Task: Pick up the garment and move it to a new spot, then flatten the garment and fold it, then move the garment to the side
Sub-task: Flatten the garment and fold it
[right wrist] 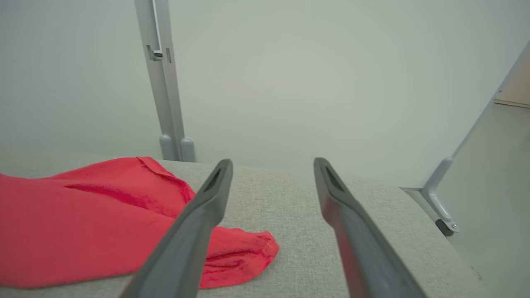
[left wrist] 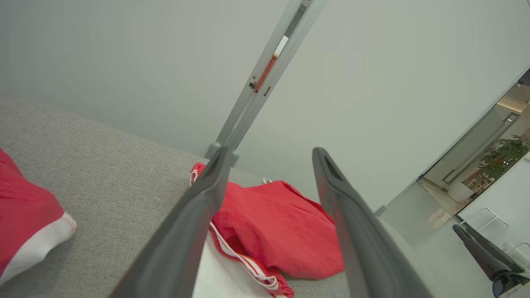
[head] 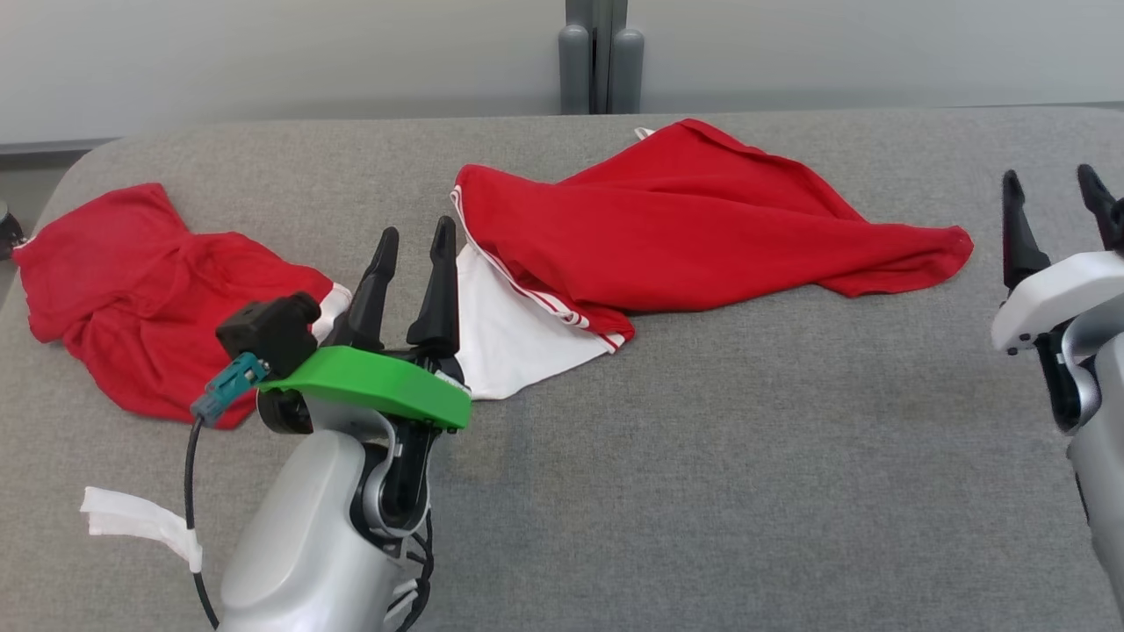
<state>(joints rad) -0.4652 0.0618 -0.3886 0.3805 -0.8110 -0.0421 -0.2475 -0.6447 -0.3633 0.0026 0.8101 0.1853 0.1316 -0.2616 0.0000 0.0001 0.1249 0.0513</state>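
Head and wrist views of the folding surface. The red garment [head: 702, 219] [left wrist: 281, 223] [right wrist: 83, 223] is lying crumpled across the middle of the grey table [head: 746, 439], reaching from centre toward the right, with one tapering end pointing right and a white panel [head: 500, 333] edged in red-and-white stripes spilling out at its near left. The left gripper [head: 417, 228] [left wrist: 271, 151] is hovering at the left edge of that white panel, its two dark fingers standing apart and holding nothing; whether a finger is touching the cloth cannot be told. The right gripper [head: 1049, 175] [right wrist: 272, 162] is moving at the right side of the table, just beyond the garment's tapering end, its fingers likewise spread and empty. A second red garment [head: 132, 290] [left wrist: 20, 215] with a white cuff is lying bunched at the far left, apart from the first. A grey post [head: 601, 57] is rising behind the table's far edge.
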